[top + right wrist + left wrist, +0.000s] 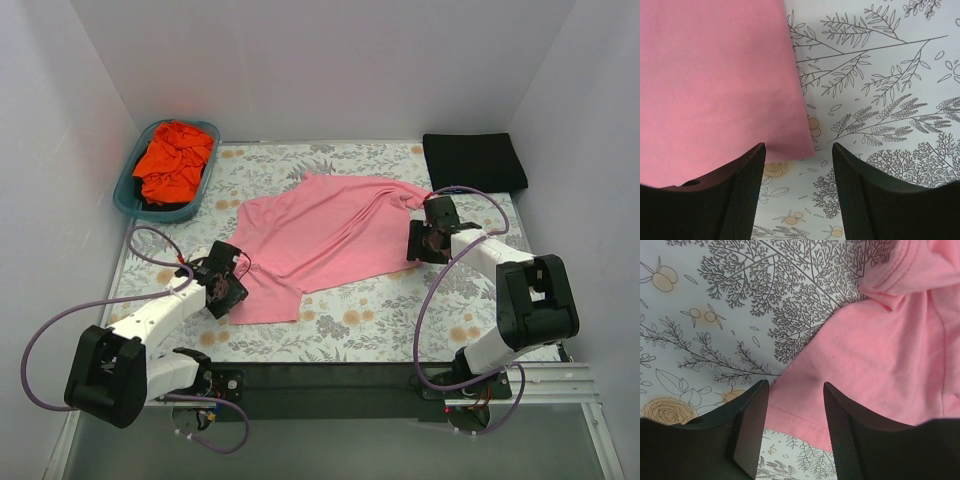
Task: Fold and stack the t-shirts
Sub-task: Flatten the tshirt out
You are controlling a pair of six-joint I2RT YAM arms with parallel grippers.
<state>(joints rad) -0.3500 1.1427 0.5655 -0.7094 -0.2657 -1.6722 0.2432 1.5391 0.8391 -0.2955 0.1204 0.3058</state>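
A light pink t-shirt (320, 235) lies spread, partly bunched, on the middle of the flowered table. My left gripper (232, 290) is open at the shirt's near-left hem; in the left wrist view the hem (805, 415) runs between the open fingers (751, 420). My right gripper (418, 243) is open at the shirt's right edge; in the right wrist view the pink corner (790, 142) lies just ahead of the gap between its jaws. A black t-shirt (474, 160) lies folded at the back right. An orange-red t-shirt (174, 160) is crumpled in the basket.
A teal plastic basket (130, 195) stands at the back left corner, holding the orange-red shirt. White walls close in the table on the left, back and right. The flowered cloth (400, 320) shows bare along the near edge.
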